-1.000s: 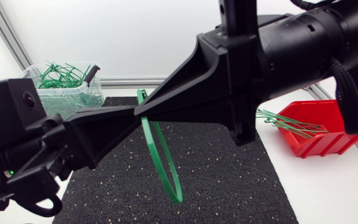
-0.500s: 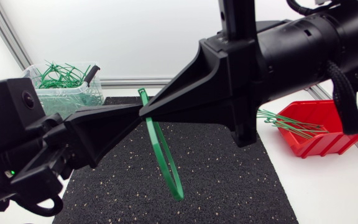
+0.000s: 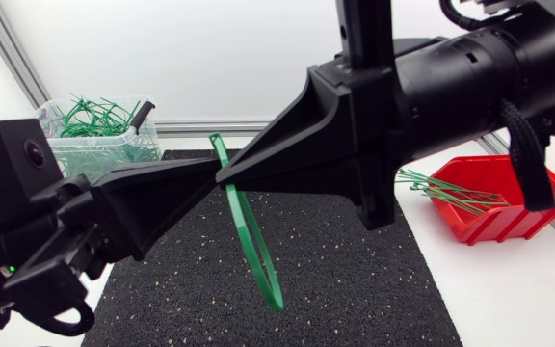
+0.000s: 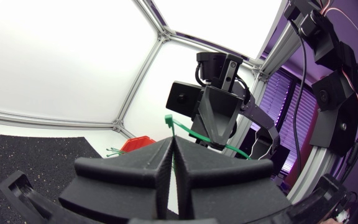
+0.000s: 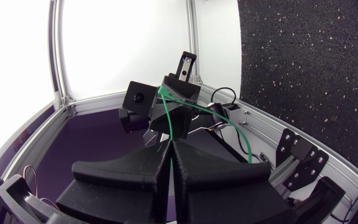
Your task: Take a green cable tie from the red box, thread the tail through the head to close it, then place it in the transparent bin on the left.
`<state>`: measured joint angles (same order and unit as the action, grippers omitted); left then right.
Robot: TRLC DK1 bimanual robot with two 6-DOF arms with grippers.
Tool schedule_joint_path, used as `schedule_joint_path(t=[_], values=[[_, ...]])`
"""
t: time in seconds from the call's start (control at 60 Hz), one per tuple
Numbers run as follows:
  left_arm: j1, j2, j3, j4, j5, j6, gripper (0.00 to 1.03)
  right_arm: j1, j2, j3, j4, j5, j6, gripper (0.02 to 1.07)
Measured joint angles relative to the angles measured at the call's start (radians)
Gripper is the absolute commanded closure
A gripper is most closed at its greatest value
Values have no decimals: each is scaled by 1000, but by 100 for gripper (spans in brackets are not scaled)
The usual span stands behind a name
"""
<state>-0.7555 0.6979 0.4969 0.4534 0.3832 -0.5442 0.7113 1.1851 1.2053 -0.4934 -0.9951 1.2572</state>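
My two grippers meet tip to tip above the black mat [image 3: 355, 275]. The left gripper [image 3: 208, 168] comes in from the left and the right gripper [image 3: 229, 175] from the right. Both are shut on a green cable tie [image 3: 255, 249], which hangs below them as a long narrow loop. In the left wrist view the tie's head [image 4: 169, 121] stands just beyond my left gripper [image 4: 171, 144], with the right gripper [image 4: 218, 118] facing it. The right wrist view shows the tie [image 5: 168, 118] arching from my right gripper [image 5: 170, 147] toward the left gripper [image 5: 180, 92]. The red box [image 3: 509, 214] holds more green ties [image 3: 446, 190].
The transparent bin [image 3: 99, 152] stands at the back left with several green ties [image 3: 94, 118] in it. An aluminium rail [image 3: 196, 126] runs along the table's far edge. White table surface [image 3: 518, 299] lies to the right of the mat.
The meeting point of the two grippers has stayed almost where it was, and so has the tie's loop. Both grips remain as they were.
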Motion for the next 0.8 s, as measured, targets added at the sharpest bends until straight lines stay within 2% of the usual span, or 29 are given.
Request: schedule_joint_path(t=[0.233, 0.483, 0.8], values=[[-50, -4, 0, -13, -55, 47, 100, 0, 0, -2, 4, -8, 4, 101], [-120, -5, -5, -16, -152, 128, 100, -13, -3, -3, 18, -26, 19, 101], [-158, -5, -12, -7, -184, 199, 100, -41, -7, -16, 26, -23, 46, 101]])
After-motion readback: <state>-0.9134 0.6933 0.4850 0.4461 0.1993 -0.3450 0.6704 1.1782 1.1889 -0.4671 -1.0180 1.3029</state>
